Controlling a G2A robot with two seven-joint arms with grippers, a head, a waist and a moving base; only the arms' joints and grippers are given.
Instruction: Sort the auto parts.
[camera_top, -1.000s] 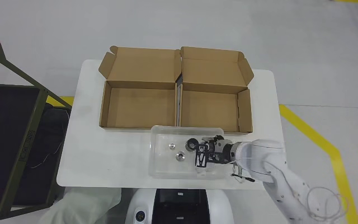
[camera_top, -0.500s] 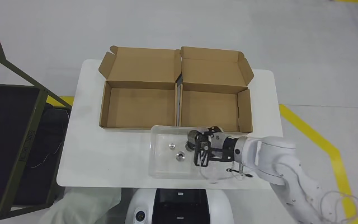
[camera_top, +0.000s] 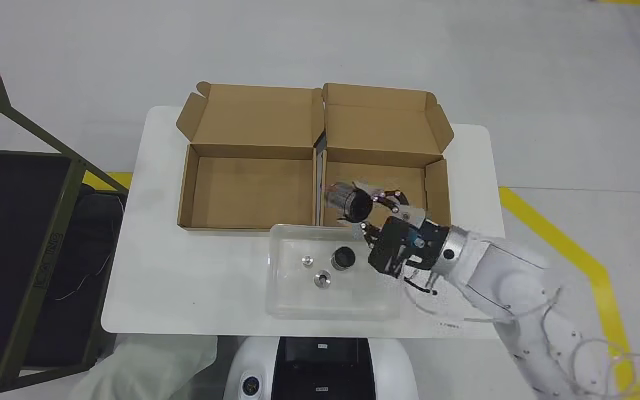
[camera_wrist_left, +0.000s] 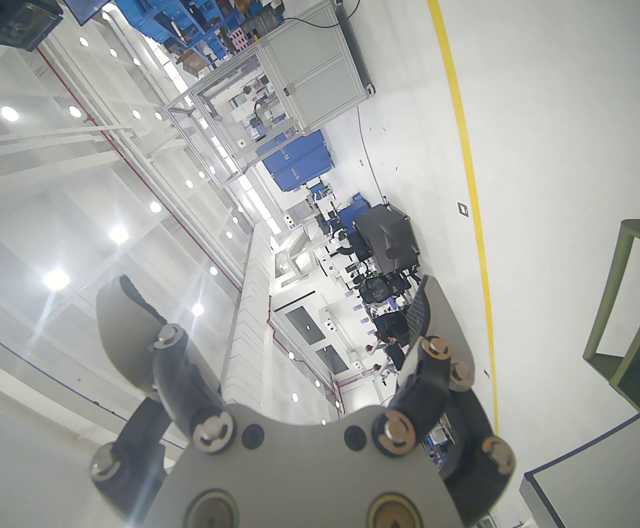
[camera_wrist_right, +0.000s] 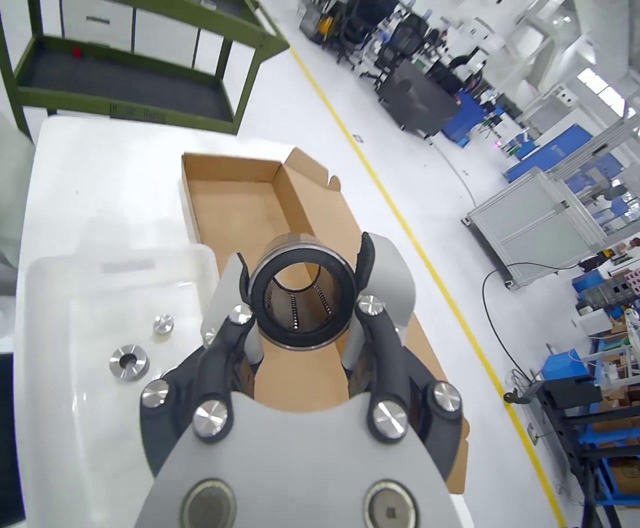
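White, smooth-shelled right arm (camera_top: 500, 285), going black at the wrist. There's the right claw (camera_wrist_right: 305, 280): grey plate, black links, silver screws, pale fingers. The left claw (camera_wrist_left: 272, 300) looks alike, but with brassy screws.

We see a linear bearing (camera_wrist_right: 302, 295) of shiny steel with a matt black end ring. The washer (camera_wrist_right: 129, 363) and small disc (camera_wrist_right: 163, 323) are polished metal, and their tray (camera_top: 288, 296) is clear, glossy plastic. The cardboard box (camera_top: 385, 195) and the neighbouring box (camera_top: 250, 190) look matt brown. The surface (camera_top: 150, 250) is smooth white. The fingers (camera_wrist_right: 395, 280) are matt grey metal with ribbed black pads (camera_wrist_right: 367, 255).
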